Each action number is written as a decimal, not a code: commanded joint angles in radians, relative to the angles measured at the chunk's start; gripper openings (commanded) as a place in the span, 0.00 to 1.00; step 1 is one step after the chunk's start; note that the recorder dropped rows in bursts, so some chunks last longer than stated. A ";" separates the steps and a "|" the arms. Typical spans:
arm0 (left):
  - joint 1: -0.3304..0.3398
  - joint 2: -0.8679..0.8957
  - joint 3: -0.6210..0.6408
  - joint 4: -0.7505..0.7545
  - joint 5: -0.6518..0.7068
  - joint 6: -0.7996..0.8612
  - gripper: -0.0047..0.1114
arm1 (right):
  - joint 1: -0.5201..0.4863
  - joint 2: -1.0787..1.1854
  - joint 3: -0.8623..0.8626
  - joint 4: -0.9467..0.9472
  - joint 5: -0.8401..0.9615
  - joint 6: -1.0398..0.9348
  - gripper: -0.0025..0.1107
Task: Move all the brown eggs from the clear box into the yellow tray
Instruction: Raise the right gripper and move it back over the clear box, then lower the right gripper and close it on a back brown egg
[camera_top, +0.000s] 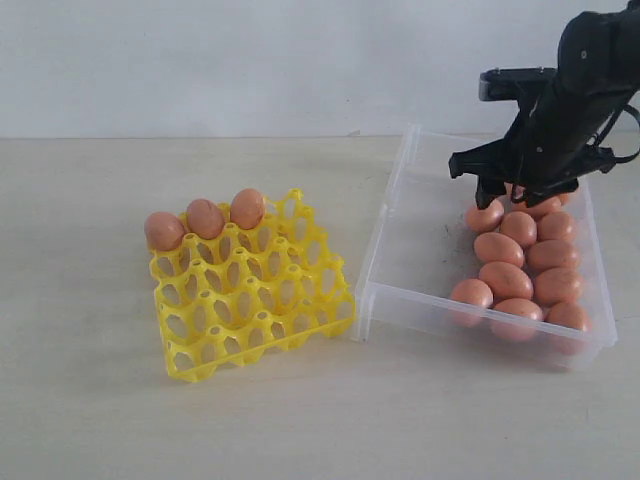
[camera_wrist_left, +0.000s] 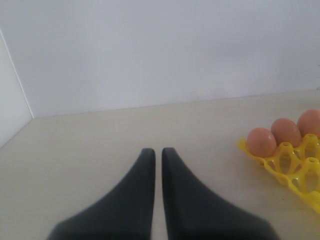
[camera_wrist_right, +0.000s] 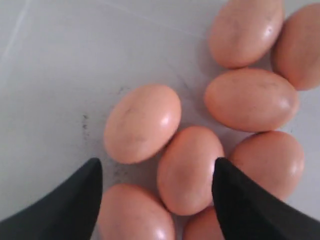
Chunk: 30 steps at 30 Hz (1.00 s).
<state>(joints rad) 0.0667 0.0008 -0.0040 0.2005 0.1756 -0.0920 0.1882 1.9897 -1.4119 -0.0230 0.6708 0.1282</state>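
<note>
Now, right end effector (camera_wrist_right: 156, 165): spread over eggs (camera_wrist_right: 142, 122) in box (camera_top: 400, 300), so one can be straddled.
Left end effector (camera_wrist_left: 157, 151): pressed together, held clear.
Tray (camera_top: 250, 300): three eggs seated.

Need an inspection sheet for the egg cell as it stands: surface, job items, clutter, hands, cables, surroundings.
Surface: pale table, no spills seen.
Job's things: yellow tray with three brown eggs in its back row; clear box with roughly a dozen boxed eggs bunched at its right side, floor smudged.
Clutter: nothing seen.
Hands: left hand shut, empty; right hand open over the boxed eggs.
Cables: one thin black loop beside the right hand.
Surroundings: plain white wall.
</note>
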 joint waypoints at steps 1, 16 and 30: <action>-0.018 -0.001 0.004 0.000 -0.003 -0.005 0.07 | -0.009 0.021 -0.010 -0.057 -0.011 0.207 0.52; -0.020 -0.001 0.004 0.000 -0.003 -0.005 0.07 | -0.009 0.046 -0.010 0.040 -0.165 0.353 0.45; -0.020 -0.001 0.004 0.000 -0.003 -0.005 0.07 | -0.031 0.133 -0.012 0.040 -0.201 0.448 0.52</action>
<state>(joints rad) 0.0514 0.0008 -0.0040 0.2005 0.1756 -0.0920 0.1751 2.1055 -1.4187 0.0237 0.4669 0.5671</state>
